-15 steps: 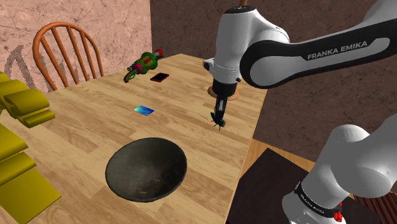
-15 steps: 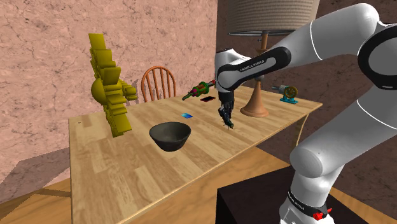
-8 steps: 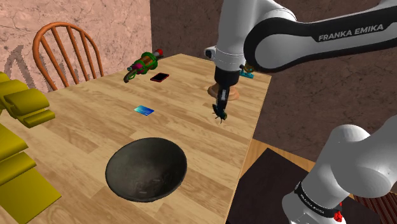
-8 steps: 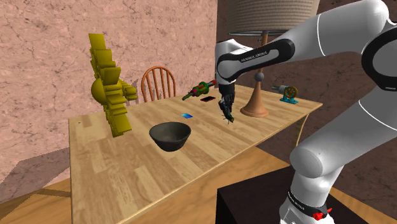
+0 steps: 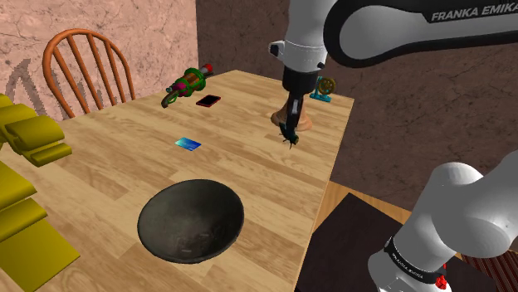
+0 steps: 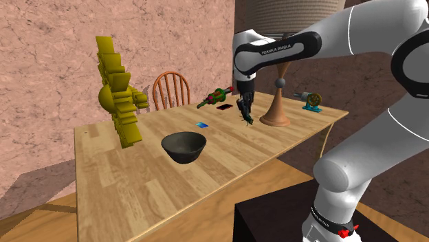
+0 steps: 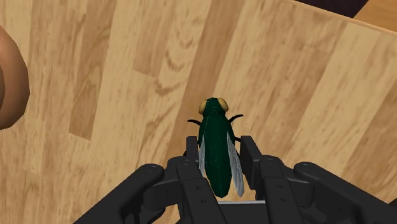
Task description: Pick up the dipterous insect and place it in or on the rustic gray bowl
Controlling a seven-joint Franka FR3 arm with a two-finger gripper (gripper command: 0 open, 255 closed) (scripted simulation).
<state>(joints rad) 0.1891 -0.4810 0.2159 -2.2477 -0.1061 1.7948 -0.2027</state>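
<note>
Claw [image 7: 221,151] of your white arm was closed on the small dark-green fly with pale translucent wings [image 7: 215,143]. Its two black fingers [image 7: 252,159] pressed the flanks of the body from either side. The yellowish head and the front legs projected beyond the tips.

In the shoulder view the fly [image 5: 290,139] hung below the claw [image 5: 290,131]. It appeared clear of the light wooden plank surface [image 5: 108,166] and was near the brown turned lamp base [image 5: 305,123]. The rough dark-grey round bowl [image 5: 166,217] stood empty, well apart toward that view's lower left.

You should have judged the fly very light and small, with a body that looked stiff enough to bear a light pinch. The thin legs and wings were likely fragile, and the glossy body perhaps slippery. The hold across the thick middle of the body, with the wings lying flat along it, looked the soundest place. The legs offered no purchase.

Your arm's upper link crossed the top of the shoulder view, and the forearm descended nearly straight. The claw pointed down at the surface near its edge. The second exterior view showed the same pose, with the claw [image 6: 245,113] between the lamp base [image 6: 275,113] and the bowl [image 6: 183,146].
</note>
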